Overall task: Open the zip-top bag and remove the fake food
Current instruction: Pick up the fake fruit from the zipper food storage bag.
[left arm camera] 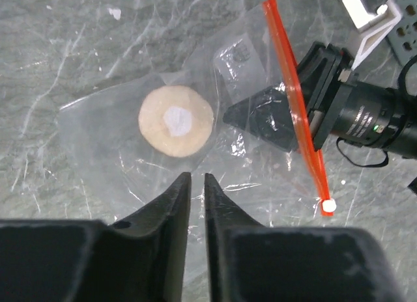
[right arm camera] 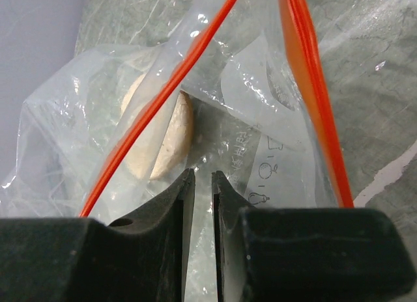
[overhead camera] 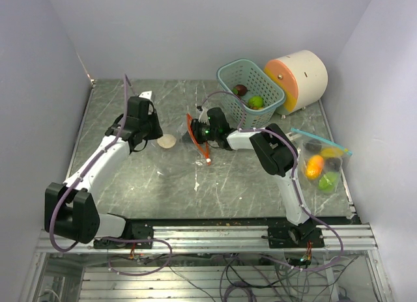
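Bag (overhead camera: 195,144), mouth open, food (overhead camera: 167,141) inside.
Top: whitish food lies at the bag's left end. Left wrist: left gripper (left arm camera: 197,179) over the film, jaws a narrow slit, grip not discernible. Right wrist: right gripper (right arm camera: 203,178) at the open mouth, jaws slightly parted.

- A clear plastic zip-top bag with an orange zipper strip (left arm camera: 117,120) lies flat at the centre of the top view. Its mouth is parted, the two orange strips spread apart.
- A round, flat, whitish-tan toy slice (left arm camera: 176,121) lies inside it, toward the closed end.
- A brown toy piece (overhead camera: 240,90) and a green toy piece (overhead camera: 255,102) sit together at upper right of centre.
- An orange toy piece (overhead camera: 315,165), a yellow one (overhead camera: 331,152) and a green one (overhead camera: 328,180) lie bunched at the right edge.
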`<state>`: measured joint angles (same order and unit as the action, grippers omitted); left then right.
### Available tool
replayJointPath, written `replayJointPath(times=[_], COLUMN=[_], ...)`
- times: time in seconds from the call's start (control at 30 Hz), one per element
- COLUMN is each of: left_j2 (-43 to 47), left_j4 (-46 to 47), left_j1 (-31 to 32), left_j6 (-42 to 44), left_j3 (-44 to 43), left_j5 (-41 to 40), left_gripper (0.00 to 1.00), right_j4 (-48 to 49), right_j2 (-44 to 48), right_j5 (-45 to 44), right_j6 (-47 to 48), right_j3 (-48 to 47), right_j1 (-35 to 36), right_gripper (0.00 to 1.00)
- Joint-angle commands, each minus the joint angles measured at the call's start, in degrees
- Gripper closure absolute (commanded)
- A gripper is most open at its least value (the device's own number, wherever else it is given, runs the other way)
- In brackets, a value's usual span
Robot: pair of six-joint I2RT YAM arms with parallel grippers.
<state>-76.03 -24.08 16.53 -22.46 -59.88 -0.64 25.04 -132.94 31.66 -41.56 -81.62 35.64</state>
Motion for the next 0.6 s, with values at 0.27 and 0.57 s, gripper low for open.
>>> replayJointPath(times=[0.27, 0.57], left_j2=[-14.96, -27.48], left_j4=[5.73, 6.45], left_j1=[-3.47, -4.49], left_j6=[-0.91, -3.6], left_j3=[1.82, -1.3], left_j5=[1.9, -1.5], left_gripper=[0.93, 0.93], right_j4=[1.82, 2.24], right_j2=[0.76, 0.11], right_j5=[0.5, 1.9], right_j6=[-1.94, -3.25], right_j3=[0.77, -2.14], right_j1=[0.06, 0.92], right_gripper=[0.83, 0.71])
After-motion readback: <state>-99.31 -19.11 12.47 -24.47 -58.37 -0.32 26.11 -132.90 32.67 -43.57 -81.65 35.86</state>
